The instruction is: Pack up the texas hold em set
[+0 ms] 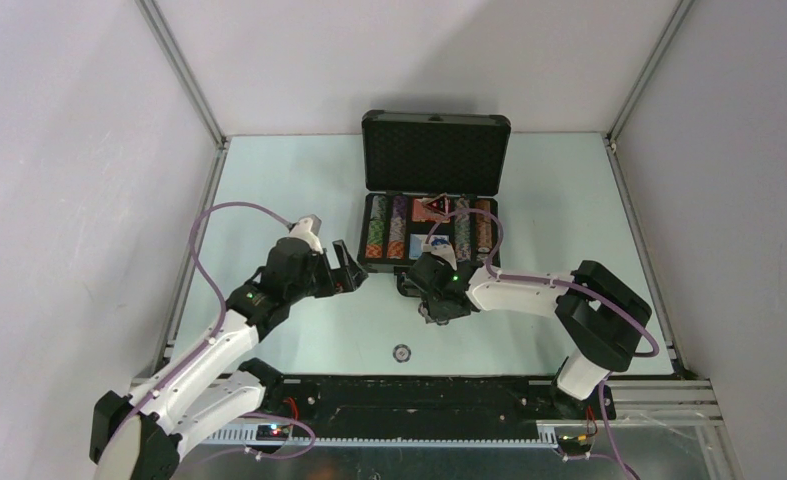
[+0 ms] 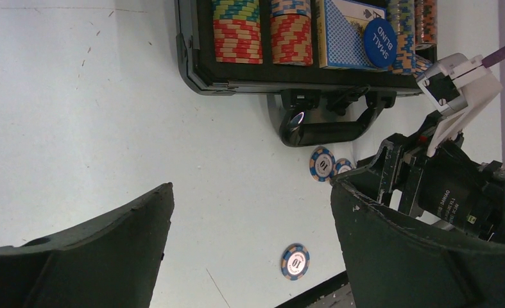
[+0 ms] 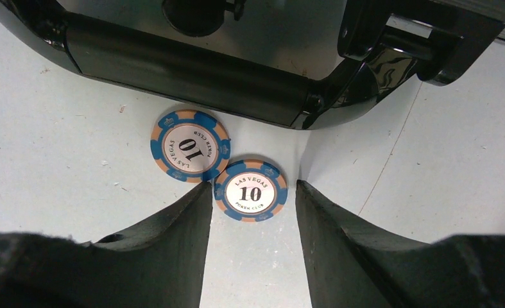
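Open black briefcase [image 1: 435,152] sits at upper centre of the bench [image 1: 299,180] in the top view, lid upright, rows of chips [image 1: 387,226] standing in the tray. Left wrist view shows a blue-backed card deck [image 2: 342,32] in the tray, with a blue "SMALL BLIND" button [image 2: 380,43] lying on it. Two blue-and-orange "10" chips lie flat on the bench, just in front of the case handle [image 3: 185,67] and touching each other. Right claw [image 3: 253,199] is released, part-spread, its fingers bracketing the nearer chip [image 3: 250,190]. The other chip [image 3: 190,146] lies up-left of it. A third chip [image 1: 401,351] lies alone at lower centre. Left claw [image 1: 352,267] is released wide, empty, left of the case.
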`<state>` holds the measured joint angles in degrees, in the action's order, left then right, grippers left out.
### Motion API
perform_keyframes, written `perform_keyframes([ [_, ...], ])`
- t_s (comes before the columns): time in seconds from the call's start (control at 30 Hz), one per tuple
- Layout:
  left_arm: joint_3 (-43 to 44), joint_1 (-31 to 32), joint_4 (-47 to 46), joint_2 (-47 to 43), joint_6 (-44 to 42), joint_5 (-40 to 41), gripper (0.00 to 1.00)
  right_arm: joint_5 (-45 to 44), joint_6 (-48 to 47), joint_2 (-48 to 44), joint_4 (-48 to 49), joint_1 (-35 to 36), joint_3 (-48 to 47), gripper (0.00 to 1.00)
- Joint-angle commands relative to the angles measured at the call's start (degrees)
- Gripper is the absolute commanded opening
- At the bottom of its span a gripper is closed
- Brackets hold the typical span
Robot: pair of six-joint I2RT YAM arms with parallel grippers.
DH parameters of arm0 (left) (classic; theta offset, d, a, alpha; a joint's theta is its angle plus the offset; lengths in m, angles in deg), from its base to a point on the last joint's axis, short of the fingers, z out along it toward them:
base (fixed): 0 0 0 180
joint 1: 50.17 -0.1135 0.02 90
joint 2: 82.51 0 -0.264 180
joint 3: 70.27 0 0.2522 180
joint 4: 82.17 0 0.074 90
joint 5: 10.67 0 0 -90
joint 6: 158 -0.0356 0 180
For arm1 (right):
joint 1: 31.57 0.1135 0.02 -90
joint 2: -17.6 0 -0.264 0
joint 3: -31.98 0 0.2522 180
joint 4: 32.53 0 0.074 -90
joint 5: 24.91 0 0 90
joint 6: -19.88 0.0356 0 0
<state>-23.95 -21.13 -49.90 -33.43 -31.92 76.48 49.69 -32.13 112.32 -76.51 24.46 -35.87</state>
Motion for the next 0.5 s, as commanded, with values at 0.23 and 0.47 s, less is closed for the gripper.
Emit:
perform_keyframes([
  [0.23,-0.51,0.58,-3.21,-0.61,1.79,-1.35,0.96,2.72,1.45,1.55,-0.31,0.16,2.53,0.49],
  [0.47,-0.82,0.58,-3.56,-0.67,2.04,-1.38,0.96,3.37,1.49,1.19,0.08,-0.14,3.19,0.45],
])
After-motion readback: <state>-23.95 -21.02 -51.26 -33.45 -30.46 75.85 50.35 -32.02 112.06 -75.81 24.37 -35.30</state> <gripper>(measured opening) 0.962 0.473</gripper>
